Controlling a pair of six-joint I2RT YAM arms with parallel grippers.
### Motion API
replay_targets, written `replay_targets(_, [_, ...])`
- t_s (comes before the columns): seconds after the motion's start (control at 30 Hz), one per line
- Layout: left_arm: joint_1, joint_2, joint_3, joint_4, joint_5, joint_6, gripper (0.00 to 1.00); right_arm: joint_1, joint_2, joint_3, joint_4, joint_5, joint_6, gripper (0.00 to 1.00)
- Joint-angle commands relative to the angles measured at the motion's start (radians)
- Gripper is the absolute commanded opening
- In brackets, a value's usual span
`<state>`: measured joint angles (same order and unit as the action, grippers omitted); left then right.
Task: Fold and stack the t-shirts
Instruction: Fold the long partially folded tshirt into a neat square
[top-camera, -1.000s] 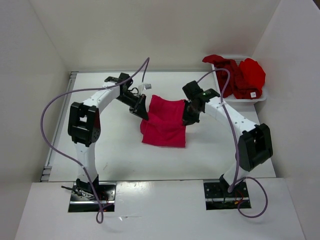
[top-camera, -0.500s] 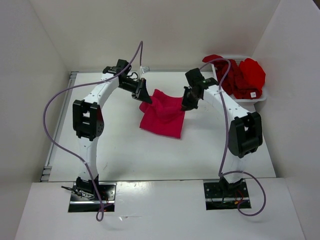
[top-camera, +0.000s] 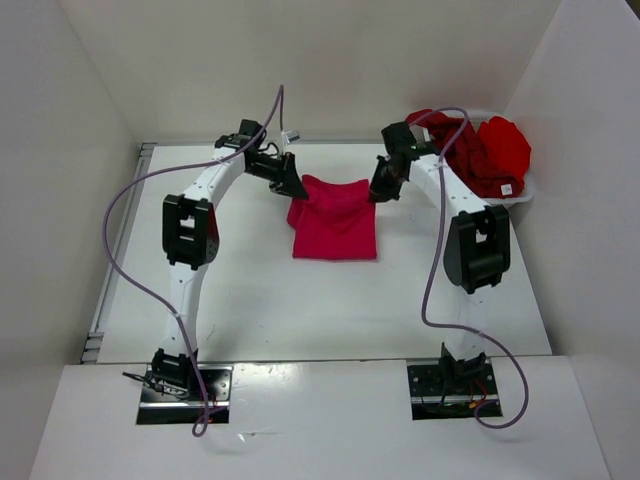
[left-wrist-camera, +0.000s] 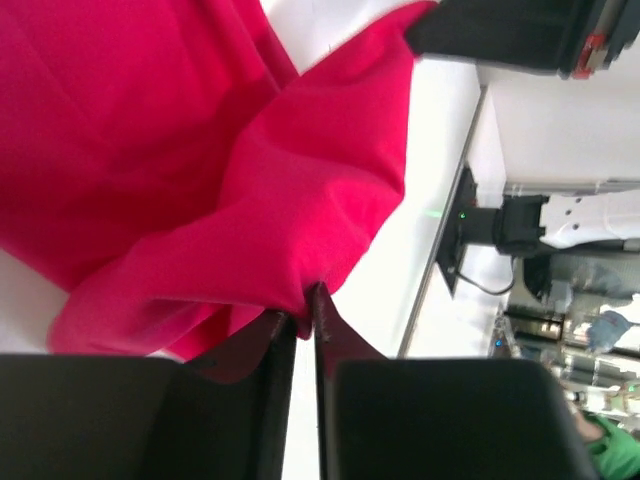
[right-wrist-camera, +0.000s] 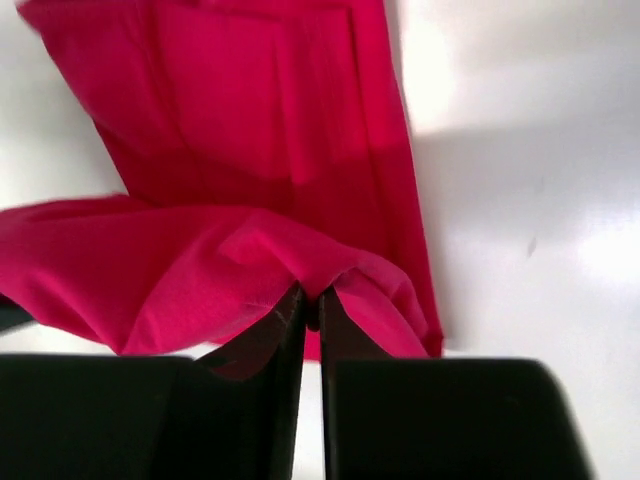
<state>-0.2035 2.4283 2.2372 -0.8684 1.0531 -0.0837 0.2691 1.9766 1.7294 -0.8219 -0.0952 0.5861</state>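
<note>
- Top view: the pink shirt (top-camera: 335, 230) lies as a rough rectangle on the table (top-camera: 250, 290), at mid-width and toward the far side. The left gripper (top-camera: 296, 190) sits at its far-left corner and the right gripper (top-camera: 379, 195) at its far-right corner. The far edge lies just beyond them and dips in the middle.
- Top view, far right: the maroon shirt (top-camera: 458, 150) and the red shirt (top-camera: 503, 145) lie bunched in the basket (top-camera: 522, 196), with a white tag (top-camera: 506, 189) showing. Neither is folded, and no stack has been started.
- Left wrist view: the left gripper (left-wrist-camera: 305, 310) has its jaws almost together, with a slim gap along their length. The tips pinch a gathered fold of the pink shirt (left-wrist-camera: 200, 150). The cloth fans out from the pinch in loose creases, and the table shows white beyond it.
- Right wrist view: the right gripper (right-wrist-camera: 310, 300) has its jaws almost together as well, nipping a raised ridge of the pink shirt (right-wrist-camera: 250, 150). The flat part beyond lies smooth, with a straight side edge against the table (right-wrist-camera: 500, 200).
- Step in hand, as judged: the held cloth is being drawn toward the far side to finish a fold.
- To do it well, both corners should stay low and level and be drawn gently apart so the slack at the left pinch flattens.
- The held cloth should line up with the layer beneath. Both jaws should then open together and lift straight up, so that neither finger drags the cloth.
</note>
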Motion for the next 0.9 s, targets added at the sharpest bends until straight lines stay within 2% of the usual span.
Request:
replay_targets(0.0, [0.029, 0.038, 0.042, 0.048, 0.019, -0.047, 0.24, -0.024, 0.085, 0.126, 0.072, -0.021, -0.011, 0.14])
replay_targets(0.07, [0.038, 0.049, 0.058, 0.048, -0.02, -0.047, 0.4, -0.04, 0.137, 0.174, 0.072, -0.011, -0.011, 0.29])
replay_targets(0.1, [0.038, 0.06, 0.067, 0.058, -0.072, -0.038, 0.54, -0.051, 0.149, 0.186, 0.087, -0.011, -0.002, 0.33])
replay_targets(0.17, [0.047, 0.06, 0.094, 0.058, -0.129, -0.037, 0.62, -0.082, 0.192, 0.237, 0.096, -0.011, -0.002, 0.57])
replay_targets(0.2, [0.056, 0.069, 0.126, 0.058, -0.187, -0.025, 0.67, -0.091, 0.208, 0.26, 0.096, -0.021, -0.015, 0.63])
replay_targets(0.23, [0.056, 0.069, 0.143, 0.058, -0.215, -0.025, 0.77, -0.091, 0.22, 0.312, 0.086, -0.021, -0.026, 0.68])
replay_targets(0.33, [0.056, 0.022, 0.199, 0.039, -0.327, 0.047, 0.86, -0.091, 0.229, 0.366, 0.053, 0.0, -0.074, 0.7])
replay_targets(0.4, [0.056, -0.027, 0.199, 0.039, -0.389, 0.073, 0.86, -0.079, 0.185, 0.346, 0.053, 0.032, -0.087, 0.72])
replay_targets(0.5, [0.047, -0.051, 0.122, 0.039, -0.41, 0.107, 0.86, -0.07, 0.105, 0.201, 0.096, 0.032, -0.088, 0.72])
replay_targets(0.53, [0.035, -0.051, 0.092, 0.039, -0.41, 0.107, 0.84, -0.07, 0.082, 0.089, 0.118, 0.017, -0.078, 0.72])
replay_targets(0.63, [0.026, -0.078, -0.052, 0.071, -0.423, 0.107, 0.83, -0.07, 0.001, -0.095, 0.185, -0.004, -0.066, 0.72])
replay_targets(0.7, [0.026, -0.123, -0.178, 0.156, -0.458, 0.09, 0.83, -0.07, -0.045, -0.184, 0.216, -0.017, -0.054, 0.72])
replay_targets(0.8, [0.026, -0.187, -0.286, 0.282, -0.53, 0.065, 0.83, -0.061, -0.077, -0.269, 0.248, -0.017, -0.045, 0.72])
replay_targets(0.87, [0.026, -0.205, -0.32, 0.31, -0.579, 0.042, 0.72, -0.061, -0.091, -0.301, 0.257, -0.028, -0.045, 0.72])
